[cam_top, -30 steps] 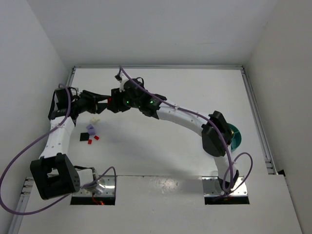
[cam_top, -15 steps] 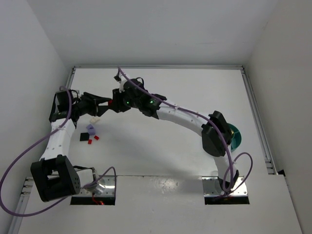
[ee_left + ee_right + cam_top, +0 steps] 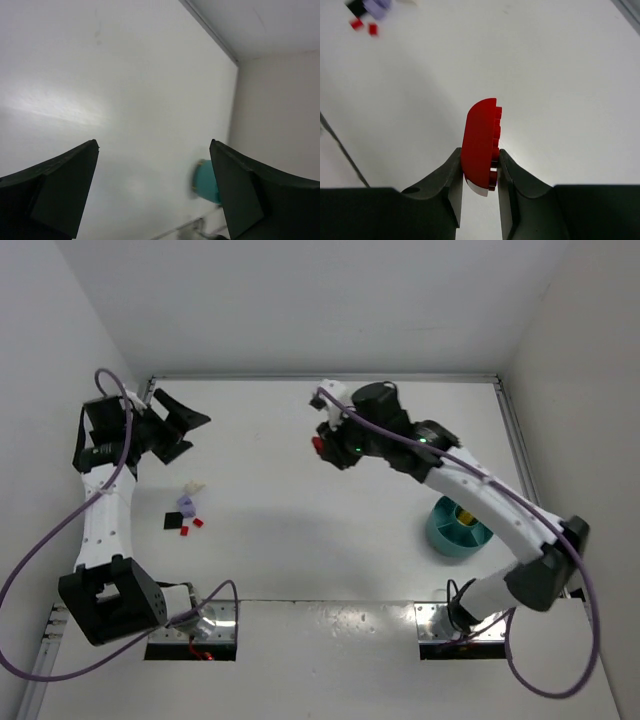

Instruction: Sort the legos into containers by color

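Red lego (image 3: 481, 142) in right jaws, base hidden, bowl (image 3: 205, 181) blurred

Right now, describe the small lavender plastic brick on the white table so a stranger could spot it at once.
On the left side of the white table lies a small cluster of loose bricks. The lavender brick sits mid-cluster, between a cream brick farther back and a black one with two tiny red ones nearer. It is the only lavender piece, and the bulkiest.

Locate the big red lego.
The red lego sits clamped in the right gripper over the table centre in the top view, left of the teal bowl.
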You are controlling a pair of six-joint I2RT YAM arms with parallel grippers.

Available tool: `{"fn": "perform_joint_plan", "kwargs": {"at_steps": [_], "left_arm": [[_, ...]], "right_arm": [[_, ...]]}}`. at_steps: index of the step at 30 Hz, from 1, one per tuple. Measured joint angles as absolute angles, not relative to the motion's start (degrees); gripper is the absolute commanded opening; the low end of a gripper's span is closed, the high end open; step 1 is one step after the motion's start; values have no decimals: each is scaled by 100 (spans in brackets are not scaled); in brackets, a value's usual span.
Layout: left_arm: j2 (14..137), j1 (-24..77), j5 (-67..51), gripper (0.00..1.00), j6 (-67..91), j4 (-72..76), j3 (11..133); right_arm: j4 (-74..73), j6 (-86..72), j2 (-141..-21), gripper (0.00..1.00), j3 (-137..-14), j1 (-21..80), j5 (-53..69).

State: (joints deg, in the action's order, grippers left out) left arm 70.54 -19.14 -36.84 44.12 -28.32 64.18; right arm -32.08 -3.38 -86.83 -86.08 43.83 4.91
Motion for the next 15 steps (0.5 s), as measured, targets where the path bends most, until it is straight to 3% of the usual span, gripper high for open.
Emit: {"fn": "perform_joint_plan", "kwargs": {"at_steps": [5,15], "left_arm": [[7397,-1785,-3251,100,2786,-3240,7728],[7607,-1619,-2696,100,945,-4163,7776]], "right_arm": [[-4766,893,-7397,0,-7830,3629,336],[-7137,2274,-7452,0,-7494,1986,338]]}}
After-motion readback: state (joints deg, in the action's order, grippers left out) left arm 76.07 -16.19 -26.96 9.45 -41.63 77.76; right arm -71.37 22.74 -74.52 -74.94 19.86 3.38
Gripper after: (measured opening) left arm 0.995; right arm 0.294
